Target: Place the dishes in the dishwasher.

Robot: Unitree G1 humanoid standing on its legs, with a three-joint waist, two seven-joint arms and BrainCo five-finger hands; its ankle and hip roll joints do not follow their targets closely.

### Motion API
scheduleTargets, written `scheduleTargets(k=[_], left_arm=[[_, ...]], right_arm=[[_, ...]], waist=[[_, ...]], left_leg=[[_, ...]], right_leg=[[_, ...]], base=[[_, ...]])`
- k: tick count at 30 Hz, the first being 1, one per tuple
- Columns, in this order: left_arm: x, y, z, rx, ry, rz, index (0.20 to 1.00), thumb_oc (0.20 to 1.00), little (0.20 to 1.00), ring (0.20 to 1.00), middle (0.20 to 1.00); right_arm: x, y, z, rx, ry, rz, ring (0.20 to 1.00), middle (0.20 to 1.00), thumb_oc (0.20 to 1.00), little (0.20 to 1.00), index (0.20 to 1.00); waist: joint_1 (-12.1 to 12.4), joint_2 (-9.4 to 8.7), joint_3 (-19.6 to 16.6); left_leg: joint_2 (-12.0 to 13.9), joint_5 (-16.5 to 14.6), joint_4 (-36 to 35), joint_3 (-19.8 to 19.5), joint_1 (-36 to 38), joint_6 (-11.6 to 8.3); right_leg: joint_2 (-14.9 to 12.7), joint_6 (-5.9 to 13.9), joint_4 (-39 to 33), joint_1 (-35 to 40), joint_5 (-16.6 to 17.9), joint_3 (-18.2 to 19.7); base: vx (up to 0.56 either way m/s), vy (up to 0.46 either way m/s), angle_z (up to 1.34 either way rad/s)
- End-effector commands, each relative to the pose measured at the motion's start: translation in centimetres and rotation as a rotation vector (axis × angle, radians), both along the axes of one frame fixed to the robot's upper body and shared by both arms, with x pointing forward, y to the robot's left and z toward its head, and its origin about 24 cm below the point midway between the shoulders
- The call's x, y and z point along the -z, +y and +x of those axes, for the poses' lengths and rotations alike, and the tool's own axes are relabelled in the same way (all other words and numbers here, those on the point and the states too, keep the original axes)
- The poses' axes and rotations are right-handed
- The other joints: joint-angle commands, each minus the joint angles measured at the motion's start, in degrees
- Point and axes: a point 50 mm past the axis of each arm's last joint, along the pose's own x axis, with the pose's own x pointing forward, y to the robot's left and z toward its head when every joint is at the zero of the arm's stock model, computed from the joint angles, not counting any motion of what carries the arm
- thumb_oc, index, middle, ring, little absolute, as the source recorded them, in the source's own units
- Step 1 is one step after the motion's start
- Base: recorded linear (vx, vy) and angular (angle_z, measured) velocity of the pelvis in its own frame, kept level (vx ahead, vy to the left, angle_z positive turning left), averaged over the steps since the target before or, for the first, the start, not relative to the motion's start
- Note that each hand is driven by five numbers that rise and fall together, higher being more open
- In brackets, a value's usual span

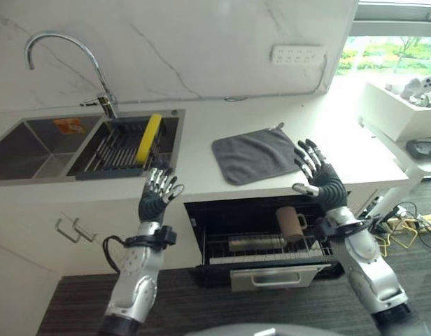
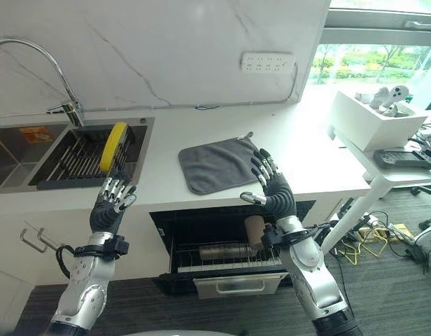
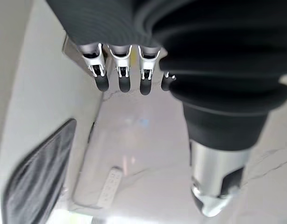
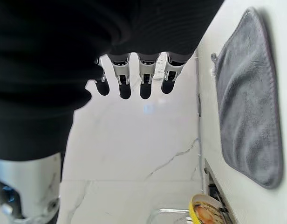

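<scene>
yellow plate [image 1: 149, 138] upright in sink rack [image 1: 117, 148]; cup [image 1: 291, 223] in dishwasher rack [image 1: 264, 249].

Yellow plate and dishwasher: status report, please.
Left hand and right hand open, raised, empty. Yellow plate upright in sink rack. Dishwasher rack pulled out, brown cup inside. Nothing blocking.

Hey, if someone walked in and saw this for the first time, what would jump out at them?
Probably the two robot hands raised in front of the counter, left hand and right hand, both open and holding nothing. Next, the yellow plate standing on edge in the sink rack, bright against the dark metal. Below the counter, the dishwasher stands open, a brown cup already on its pulled-out rack, and a grey cloth lies flat above it.
</scene>
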Motion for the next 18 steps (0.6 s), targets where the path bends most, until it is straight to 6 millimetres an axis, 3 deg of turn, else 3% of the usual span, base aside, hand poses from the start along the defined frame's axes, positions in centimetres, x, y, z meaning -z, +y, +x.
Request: scheduleTargets(k=[1, 11, 18], left_arm=[[-3.9, 0.4, 1.2, 0.064, -0.181, 0.14, 1.0, 1.0, 1.0, 1.0, 1.0], [-4.3, 1.7, 0.7, 0.043, -0.21, 0.346, 1.0, 1.0, 1.0, 1.0, 1.0], [-5.3, 1.4, 1.1, 0.078, -0.255, 0.347, 1.0, 1.0, 1.0, 1.0, 1.0]], right_arm=[[-2.9, -0.4, 0.5, -0.025, -0.161, 0.046, 1.0, 1.0, 1.0, 1.0, 1.0], [-2.5, -0.8, 0.5, 0.01, -0.155, 0.048, 1.0, 1.0, 1.0, 1.0, 1.0], [-2.8, -0.7, 0.6, 0.016, -0.175, 0.057, 1.0, 1.0, 1.0, 1.0, 1.0]], waist=[[0.2, -1.71, 0.96], [0.55, -1.3, 0.91], [-0.09, -0.92, 0.73]], left_leg=[[0.21, 0.06, -0.01, -0.46, -0.14, -0.1], [0.31, 0.13, -0.01, -0.79, -0.26, -0.15], [0.48, 0.22, -0.01, -0.59, -0.29, -0.28]], right_leg=[[-2.02, 0.91, 0.47, 2.38, -0.79, -2.41], [-2.24, 1.1, 0.38, 2.42, -0.74, -2.96], [-2.49, 1.4, 0.43, 2.13, -0.51, -2.34]], base=[[-0.01, 0.001, 0.1], [0.02, -0.005, 0.07], [0.0, 0.0, 0.0]])
